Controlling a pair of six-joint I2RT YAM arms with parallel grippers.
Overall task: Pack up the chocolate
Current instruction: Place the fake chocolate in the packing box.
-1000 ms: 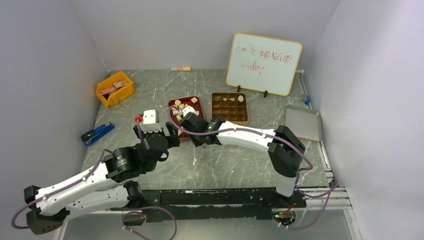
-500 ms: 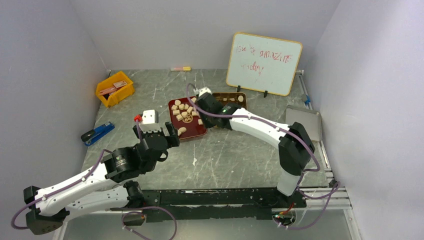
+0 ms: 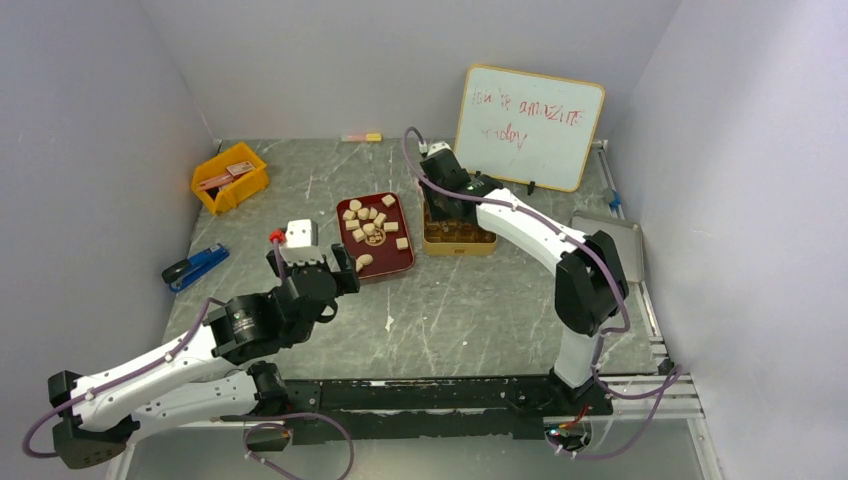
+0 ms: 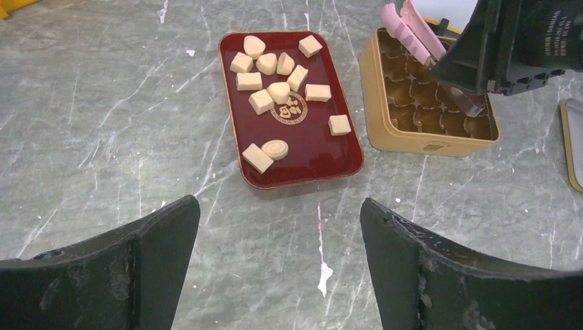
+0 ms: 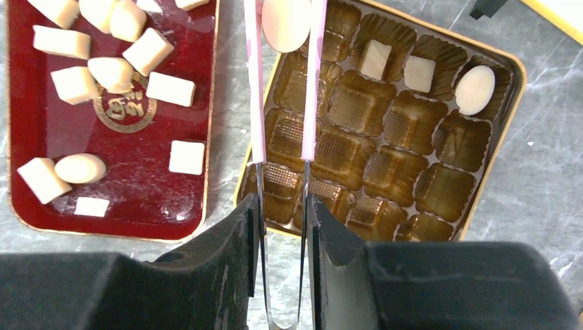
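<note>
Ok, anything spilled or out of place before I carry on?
Nothing stands out. The loose chocolate all lies inside the red tray, the gold box sits flat beside it, and the right claw holds one round piece in pink tongs over the box.

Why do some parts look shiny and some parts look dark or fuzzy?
Right wrist view: light gleams off the red tray and the gold box cups; the right gripper, pinching the pink tongs, is a dark, soft shape up close. Left wrist view: the chocolate looks sharp; the open left gripper is dark. Top view: the whiteboard writing is faint.
</note>
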